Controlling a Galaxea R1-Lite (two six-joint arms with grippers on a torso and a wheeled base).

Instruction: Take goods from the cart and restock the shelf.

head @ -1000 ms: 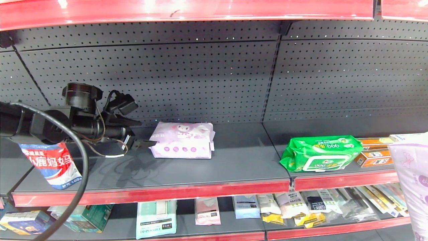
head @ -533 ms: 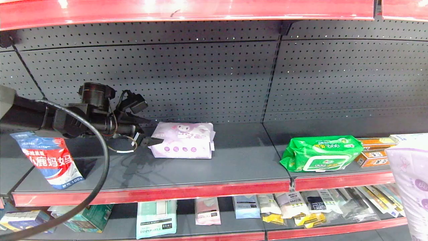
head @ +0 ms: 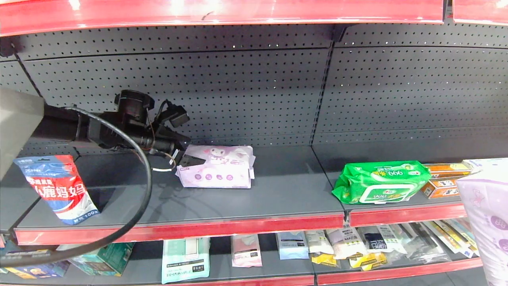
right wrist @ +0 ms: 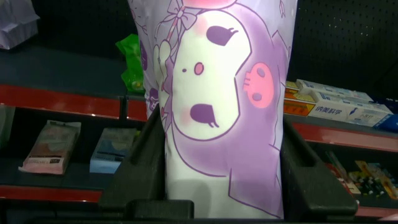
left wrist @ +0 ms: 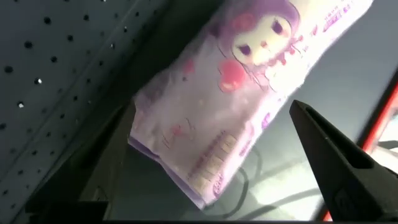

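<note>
One purple pack lies flat on the shelf, seemingly stocked. At its 9 o'clock the left gripper straddles its end, fingers apart. At its 4 o'clock, the right gripper clamps a second purple pack, not yet shelved.

The left gripper covered one corner of the shelved purple pack. The held purple pack ran off the head view's right edge. Right of the green wipes, the orange boxes sat mostly in view. Print on the lower-shelf packets was too small to read.
</note>
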